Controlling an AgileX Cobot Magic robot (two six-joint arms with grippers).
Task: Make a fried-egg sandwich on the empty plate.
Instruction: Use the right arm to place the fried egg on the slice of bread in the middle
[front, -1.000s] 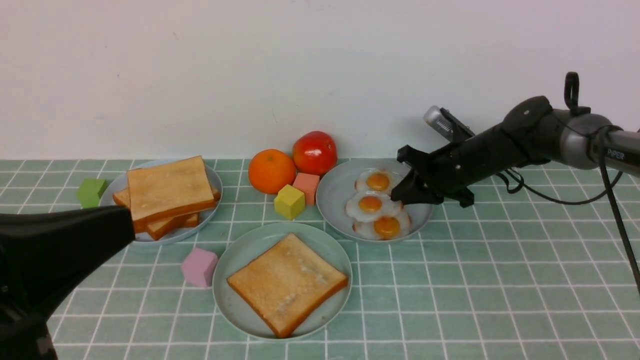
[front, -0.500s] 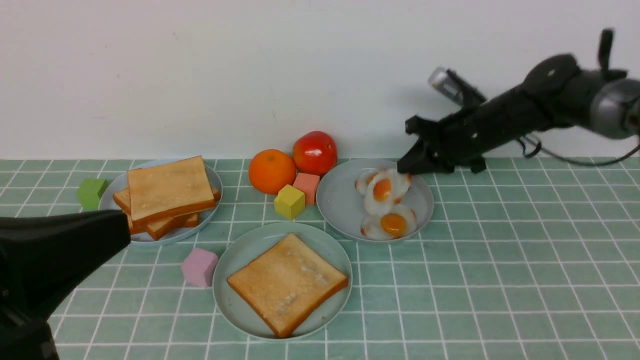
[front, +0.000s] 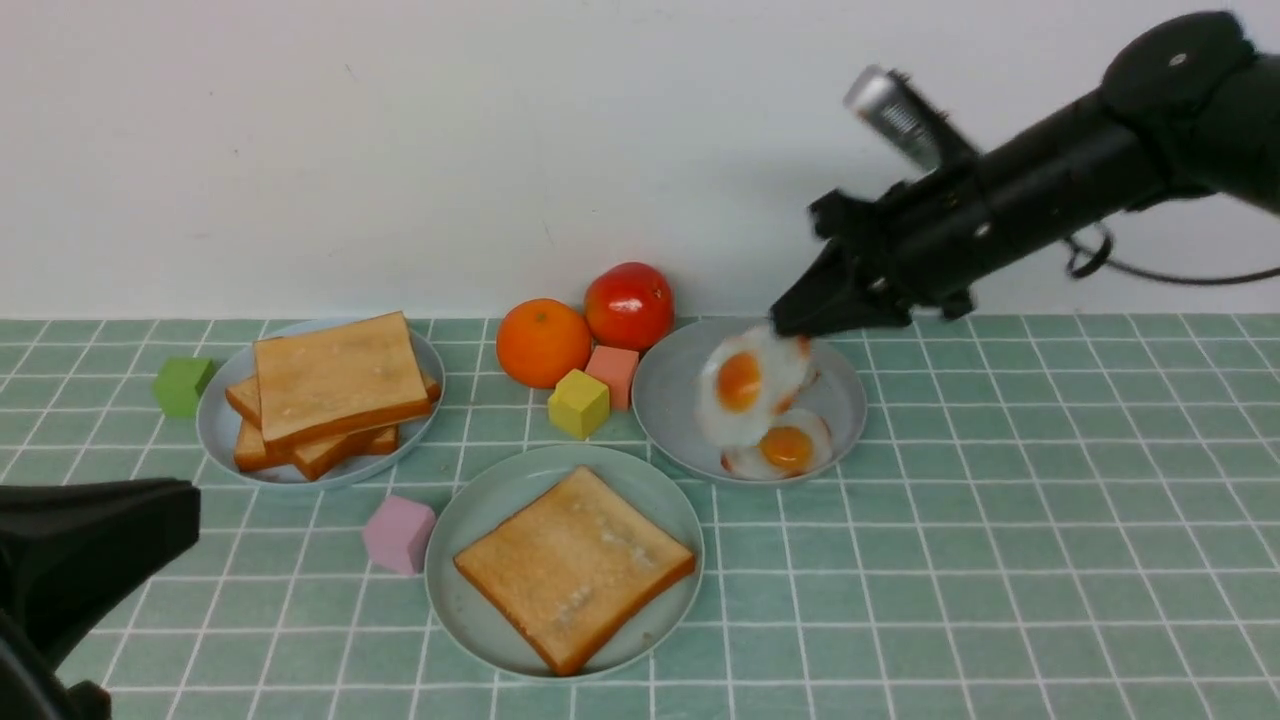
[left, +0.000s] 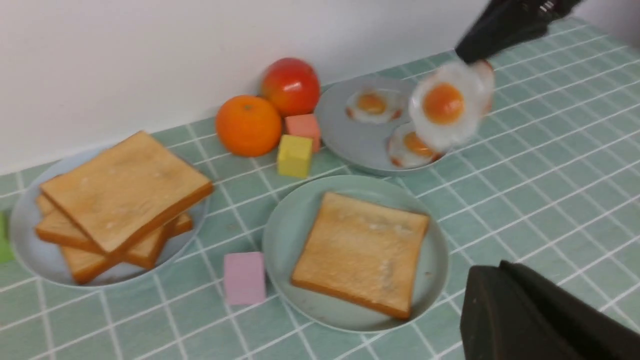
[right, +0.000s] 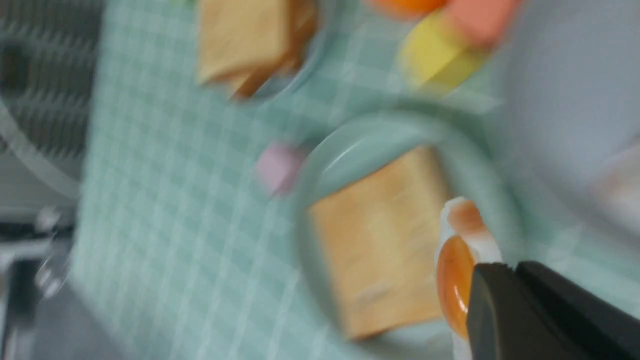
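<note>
White and orange-yolked, the fried egg (front: 738, 385) hangs from the nearly closed, gripping fingertips of the right gripper (front: 800, 312), above the grey plate (front: 655, 400), with the toast slice (front: 575, 570) on the pale green plate (front: 455, 620) lying nearer the robot and to the left, while the left gripper (left: 502, 270) is shut, holding nothing.
</note>
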